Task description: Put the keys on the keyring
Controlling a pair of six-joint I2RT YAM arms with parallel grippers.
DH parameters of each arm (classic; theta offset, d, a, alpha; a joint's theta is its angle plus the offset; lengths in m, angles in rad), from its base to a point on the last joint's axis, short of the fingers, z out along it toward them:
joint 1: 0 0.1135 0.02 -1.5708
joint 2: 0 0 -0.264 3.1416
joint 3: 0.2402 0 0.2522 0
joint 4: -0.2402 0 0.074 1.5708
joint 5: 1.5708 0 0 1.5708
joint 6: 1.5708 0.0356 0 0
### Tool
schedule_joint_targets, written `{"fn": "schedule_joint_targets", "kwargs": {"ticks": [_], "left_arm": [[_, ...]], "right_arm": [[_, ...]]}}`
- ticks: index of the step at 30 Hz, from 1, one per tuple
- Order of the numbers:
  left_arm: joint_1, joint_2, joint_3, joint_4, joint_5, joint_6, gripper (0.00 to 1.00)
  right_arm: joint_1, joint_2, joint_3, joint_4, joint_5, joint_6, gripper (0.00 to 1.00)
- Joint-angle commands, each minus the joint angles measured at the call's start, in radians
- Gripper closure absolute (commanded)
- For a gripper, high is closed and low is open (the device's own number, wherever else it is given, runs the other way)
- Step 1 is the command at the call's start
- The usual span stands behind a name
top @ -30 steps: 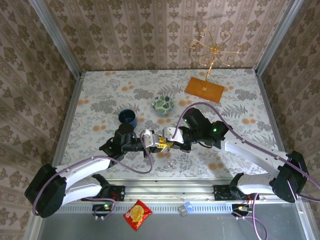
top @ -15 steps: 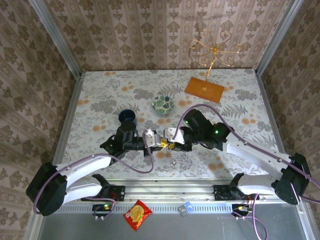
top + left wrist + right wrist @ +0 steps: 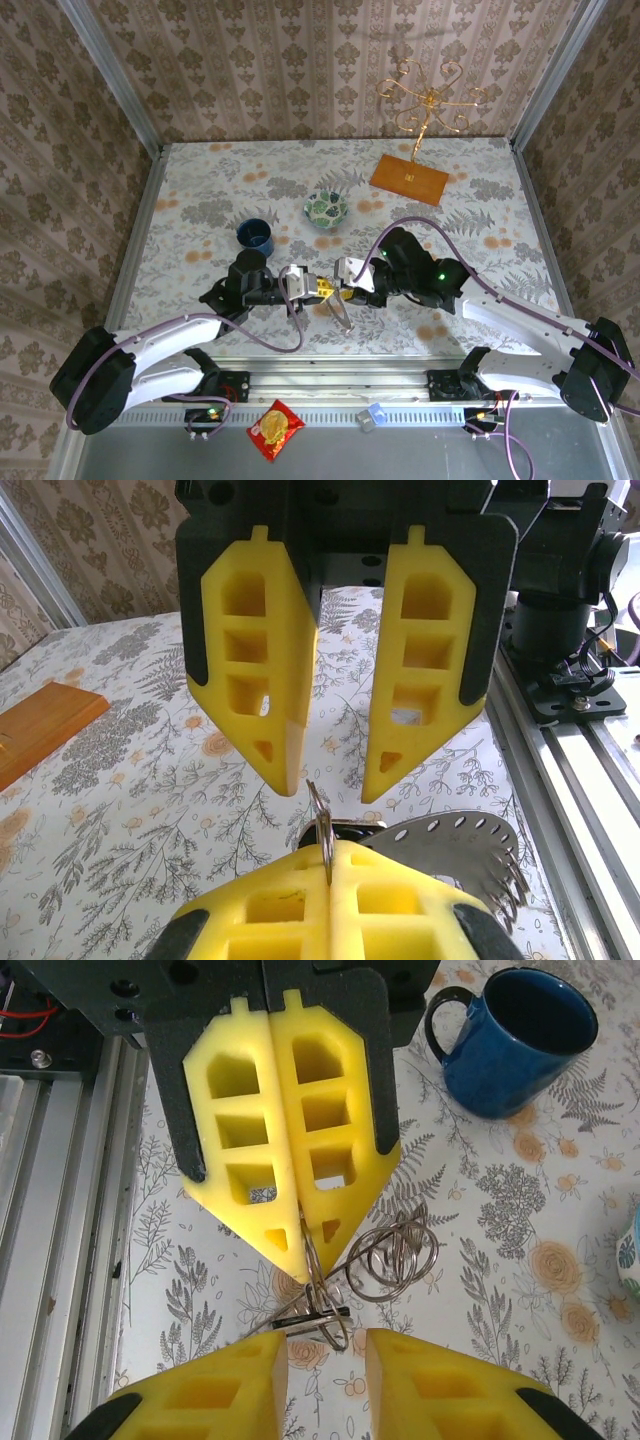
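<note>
The left gripper (image 3: pixel 303 1252) is clamped on the thin wire keyring (image 3: pixel 320 815), held above the table (image 3: pixel 200 190) near its front edge. The right gripper (image 3: pixel 332 780) faces it, fingers parted around nothing, tips just beside the keyring.

arms (image 3: pixel 165 345): white links, black joints | cables (image 3: pixel 402 221): purple | fingers (image 3: pixel 250 670): yellow foam

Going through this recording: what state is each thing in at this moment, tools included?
Left tool: shut, pinching the keyring's wire.
Right tool: open, nothing between its fingers, facing the left tool.
Keyring: held at one edge by the left tool, its wire loops free.
Mug: upright, looks empty.
Bowl: upright on the table.
</note>
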Motion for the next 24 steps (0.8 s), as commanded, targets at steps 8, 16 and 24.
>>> {"fn": "schedule_joint_targets", "kwargs": {"ticks": [8, 16, 24], "left_arm": [[-0.006, -0.023, -0.007, 0.066, 0.031, -0.019, 1.0], [-0.007, -0.025, -0.006, 0.09, 0.042, -0.037, 1.0], [-0.007, -0.018, -0.035, 0.185, 0.023, -0.074, 1.0]], "right_arm": [[-0.003, 0.014, 0.016, 0.004, -0.027, -0.007, 1.0], [-0.025, 0.042, -0.031, 0.04, 0.0, 0.013, 1.0], [-0.03, 0.08, -0.025, 0.049, -0.034, 0.032, 1.0]]}}
